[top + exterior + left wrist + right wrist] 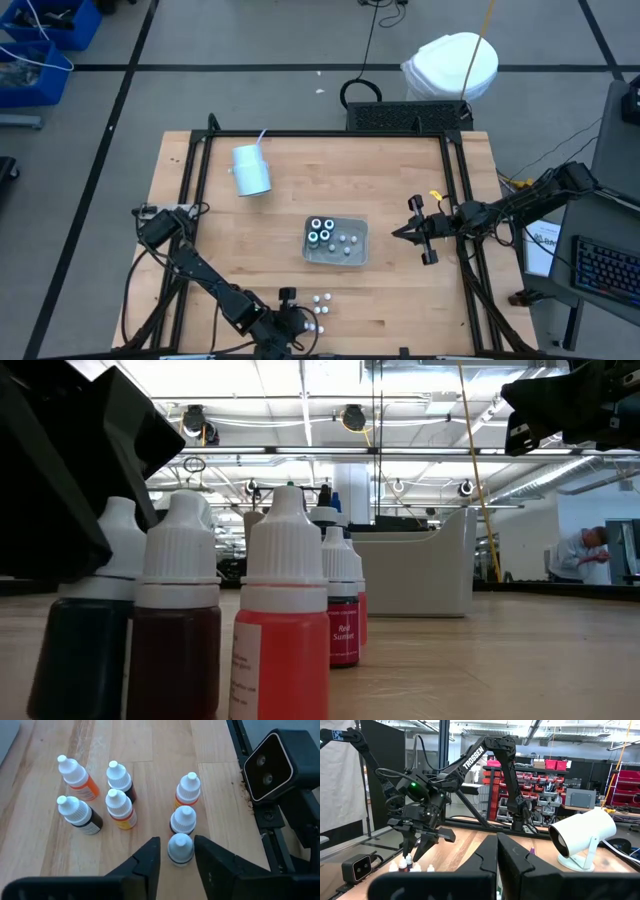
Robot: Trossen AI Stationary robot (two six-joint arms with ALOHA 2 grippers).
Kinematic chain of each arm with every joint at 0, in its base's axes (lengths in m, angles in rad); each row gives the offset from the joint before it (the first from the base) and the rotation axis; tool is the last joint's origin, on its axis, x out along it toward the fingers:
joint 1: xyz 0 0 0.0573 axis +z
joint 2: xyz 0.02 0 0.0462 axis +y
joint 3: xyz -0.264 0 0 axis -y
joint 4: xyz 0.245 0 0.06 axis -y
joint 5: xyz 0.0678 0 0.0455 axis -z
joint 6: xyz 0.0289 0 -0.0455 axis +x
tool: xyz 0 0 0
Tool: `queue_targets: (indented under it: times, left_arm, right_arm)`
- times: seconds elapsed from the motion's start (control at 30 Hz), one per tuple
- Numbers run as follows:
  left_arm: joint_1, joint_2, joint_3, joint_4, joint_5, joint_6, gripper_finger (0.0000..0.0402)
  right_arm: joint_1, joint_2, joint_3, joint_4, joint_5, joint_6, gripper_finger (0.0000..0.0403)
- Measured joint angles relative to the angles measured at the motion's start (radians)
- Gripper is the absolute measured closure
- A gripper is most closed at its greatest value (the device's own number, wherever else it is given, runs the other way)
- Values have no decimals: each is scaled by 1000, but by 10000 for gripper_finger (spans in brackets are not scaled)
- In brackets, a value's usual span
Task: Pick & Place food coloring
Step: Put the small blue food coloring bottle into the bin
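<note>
White-capped little food coloring bottles (120, 795) stand clustered on the wooden counter (150, 750); the left tool (176, 862) straddles the nearest bottle (180, 849), fingers spread for pinching. Right tool (405, 233) waits, pressed together.

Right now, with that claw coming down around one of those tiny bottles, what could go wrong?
The left gripper straddles one bottle, and a neighbouring bottle stands right beside it. A finger could clip that neighbour and topple it, perhaps into the others nearby.

The fingers sit around the narrow white cap. If they grip only there, the bottle might slip or tilt when lifted.

The group stands near the table's edge, so a knocked bottle might roll off.
</note>
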Motion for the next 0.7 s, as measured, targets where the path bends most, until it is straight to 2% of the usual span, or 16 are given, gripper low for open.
queue_targets:
  times: [0.5, 0.7]
  left_arm:
    - [-14, -2, 0, 2, -1, 60, 339]
    - [-36, -2, 0, 0, 14, 66, 335]
  right_arm:
    - [0, 0, 0, 0, 0, 0, 403]
    - [0, 0, 0, 0, 0, 0, 403]
